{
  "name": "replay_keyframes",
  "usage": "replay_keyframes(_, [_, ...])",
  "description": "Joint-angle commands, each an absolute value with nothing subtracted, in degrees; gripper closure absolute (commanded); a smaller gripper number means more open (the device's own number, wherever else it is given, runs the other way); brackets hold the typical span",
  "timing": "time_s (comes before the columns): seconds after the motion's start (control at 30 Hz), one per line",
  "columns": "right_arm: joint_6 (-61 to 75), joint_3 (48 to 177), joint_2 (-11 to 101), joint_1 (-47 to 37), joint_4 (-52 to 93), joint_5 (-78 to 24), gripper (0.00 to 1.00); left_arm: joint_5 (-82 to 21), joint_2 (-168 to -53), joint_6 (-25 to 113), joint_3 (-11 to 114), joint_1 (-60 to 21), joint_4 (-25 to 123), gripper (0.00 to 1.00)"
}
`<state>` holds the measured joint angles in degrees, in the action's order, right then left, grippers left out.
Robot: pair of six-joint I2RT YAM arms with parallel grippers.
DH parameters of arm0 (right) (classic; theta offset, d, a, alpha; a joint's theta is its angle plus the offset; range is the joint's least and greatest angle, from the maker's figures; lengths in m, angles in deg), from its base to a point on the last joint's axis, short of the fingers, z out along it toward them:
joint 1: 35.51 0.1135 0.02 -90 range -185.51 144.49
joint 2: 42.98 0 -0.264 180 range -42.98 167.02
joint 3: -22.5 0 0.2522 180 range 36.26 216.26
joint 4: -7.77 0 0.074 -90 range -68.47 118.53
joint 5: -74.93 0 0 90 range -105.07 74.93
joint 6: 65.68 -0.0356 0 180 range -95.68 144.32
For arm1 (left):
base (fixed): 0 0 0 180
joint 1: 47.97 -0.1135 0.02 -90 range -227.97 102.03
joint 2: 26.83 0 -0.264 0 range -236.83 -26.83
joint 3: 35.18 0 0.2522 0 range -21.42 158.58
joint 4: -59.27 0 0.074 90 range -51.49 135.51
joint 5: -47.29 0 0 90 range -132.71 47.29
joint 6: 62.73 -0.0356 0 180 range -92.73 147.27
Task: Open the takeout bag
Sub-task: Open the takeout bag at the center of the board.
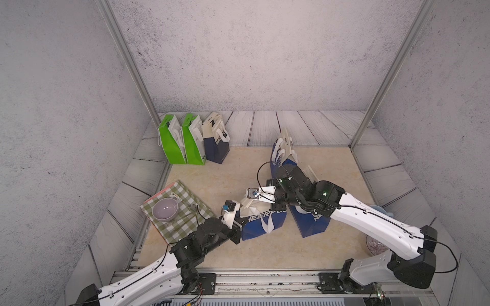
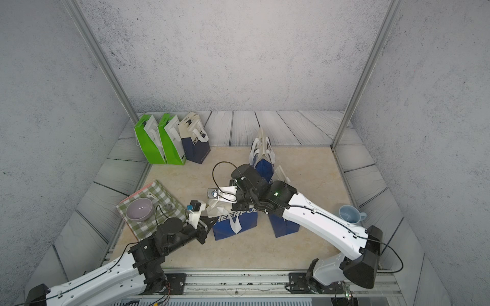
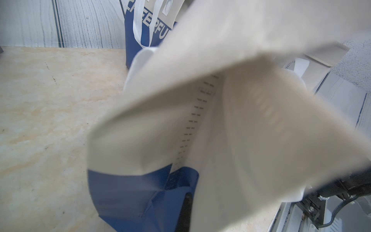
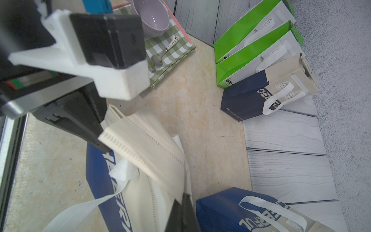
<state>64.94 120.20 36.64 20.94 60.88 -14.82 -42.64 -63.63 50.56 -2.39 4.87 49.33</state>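
Two robot arms reach in from the near edge of the bench point(image 1: 225, 180) and meet at a blue and cream takeout bag point(image 1: 261, 225) near its middle. The left gripper point(image 4: 103, 140), jaws pressed together, pinches the bag's cream top edge. The right gripper point(image 4: 183, 204) pinches the same cream top just beyond it. Another blue bag point(image 1: 310, 225) stands just right. Two green bags point(image 1: 171, 143) and a navy bag point(image 1: 216, 148) stand far left. A purple bowl point(image 1: 165, 209) sits on a checked cloth point(image 1: 185, 193) at left.
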Motion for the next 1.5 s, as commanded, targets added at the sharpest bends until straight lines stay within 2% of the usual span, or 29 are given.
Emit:
replay_keyframes(0.0, [67.55,124.68,37.02,20.61,64.63,-15.11,1.0,-42.89,-64.06,49.82,-1.9,4.83,46.04,1.0])
replay_keyframes(0.67, [71.89,140.7,44.2,20.63,78.94,-14.43,1.0,-43.14,-63.41,49.99,-2.03,4.83,45.42,1.0])
replay_keyframes(1.0, [72.19,141.14,46.49,20.61,81.63,-14.7,1.0,-42.91,-63.62,50.02,-2.16,4.78,45.51,1.0])
replay_keyframes(1.17, [71.37,136.07,44.94,20.64,77.73,-13.3,1.0,-42.85,-63.71,50.0,-2.05,4.81,45.51,1.0])
replay_keyframes(1.2, [71.03,135.35,44.58,20.59,77.06,-13.15,0.99,-42.78,-63.71,50.01,-2.13,4.81,45.63,1.0])
replay_keyframes(1.37, [69.05,131.38,42.64,20.57,73.32,-12.21,0.74,-42.71,-63.62,50.18,-2.13,4.82,45.77,1.0])
replay_keyframes(1.47, [68.32,129.55,41.73,20.64,71.5,-10.86,0.65,-42.71,-63.58,50.14,-2.14,4.8,45.94,1.0])
